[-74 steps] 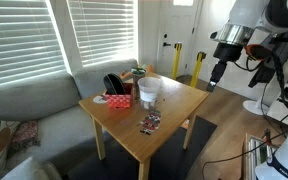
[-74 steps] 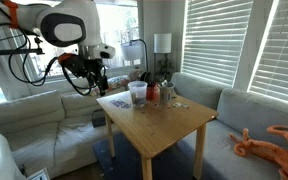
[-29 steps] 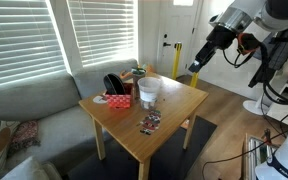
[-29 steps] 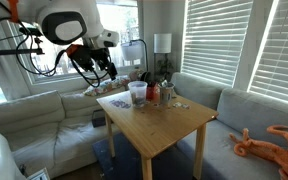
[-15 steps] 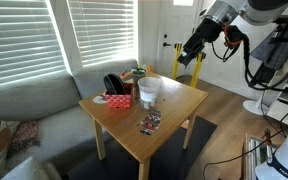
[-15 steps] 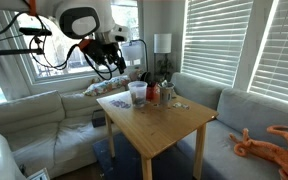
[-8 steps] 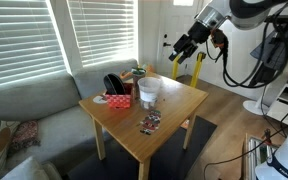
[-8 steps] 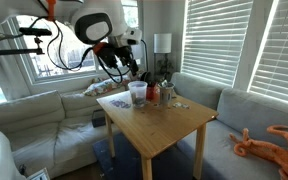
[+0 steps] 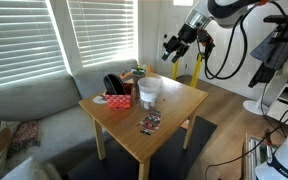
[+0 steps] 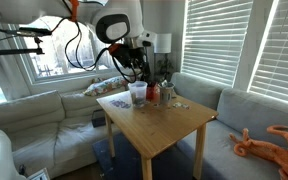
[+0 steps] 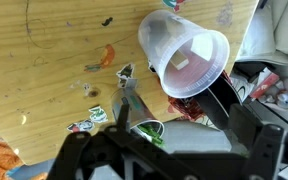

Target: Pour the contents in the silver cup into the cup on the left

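Silver cup [image 9: 150, 90]: upright on wooden table [image 9: 179, 108], mouth up, long axis vertical, just beside red container [image 9: 120, 100]. Gripper [image 9: 174, 44]: in the air above the table top, well apart from the cup and higher than its rim; fingers [image 11: 122, 100] spread, nothing held. From the wrist view, open mouth of cup ahead, between the finger lines. Probable next need: descent toward the cup's wall, side-on.

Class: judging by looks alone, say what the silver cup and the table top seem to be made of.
The silver cup: probably shiny metal; nothing shows through its wall. The table: pale wood, or a wood veneer, matte; grain lines run along it.
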You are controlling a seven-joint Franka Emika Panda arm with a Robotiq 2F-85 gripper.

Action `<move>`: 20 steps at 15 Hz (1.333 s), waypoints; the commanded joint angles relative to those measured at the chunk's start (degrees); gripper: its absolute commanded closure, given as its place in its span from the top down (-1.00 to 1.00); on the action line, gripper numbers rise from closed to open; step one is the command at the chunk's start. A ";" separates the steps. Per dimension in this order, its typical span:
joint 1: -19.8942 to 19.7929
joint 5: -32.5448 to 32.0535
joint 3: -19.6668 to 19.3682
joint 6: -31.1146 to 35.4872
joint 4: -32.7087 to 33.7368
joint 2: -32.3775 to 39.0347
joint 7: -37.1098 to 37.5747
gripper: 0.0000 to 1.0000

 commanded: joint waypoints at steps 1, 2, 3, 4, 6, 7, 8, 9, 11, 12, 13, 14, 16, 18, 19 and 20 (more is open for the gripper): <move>-0.27 0.05 0.20 -0.22 0.18 -0.08 -0.03 1.00; -0.27 0.05 0.20 -0.22 0.18 -0.12 -0.03 1.00; -0.28 0.05 0.20 -0.22 0.18 -0.14 -0.03 1.00; -0.28 0.05 0.20 -0.22 0.18 -0.15 -0.03 1.00; -0.28 0.05 0.20 -0.22 0.18 -0.16 -0.03 1.00; -0.28 0.05 0.20 -0.22 0.18 -0.17 -0.03 1.00; -0.28 0.05 0.20 -0.22 0.18 -0.17 -0.03 1.00; -0.28 0.05 0.20 -0.22 0.18 -0.17 -0.03 1.00; -0.28 0.04 0.20 -0.22 0.18 -0.17 -0.03 1.00; -0.28 0.04 0.20 -0.22 0.18 -0.17 -0.03 1.00; -0.66 -0.07 0.51 3.66 0.40 0.42 1.13 1.00; -0.80 0.17 0.34 5.65 0.96 1.03 1.33 1.00; -0.50 1.50 -0.54 8.05 3.08 3.04 0.11 1.00; -0.42 0.93 -0.87 8.49 6.42 5.98 -0.33 1.00; -0.23 0.90 -0.91 8.21 8.41 7.68 -0.76 1.00; -0.01 0.98 -0.85 7.00 10.93 9.66 -1.32 1.00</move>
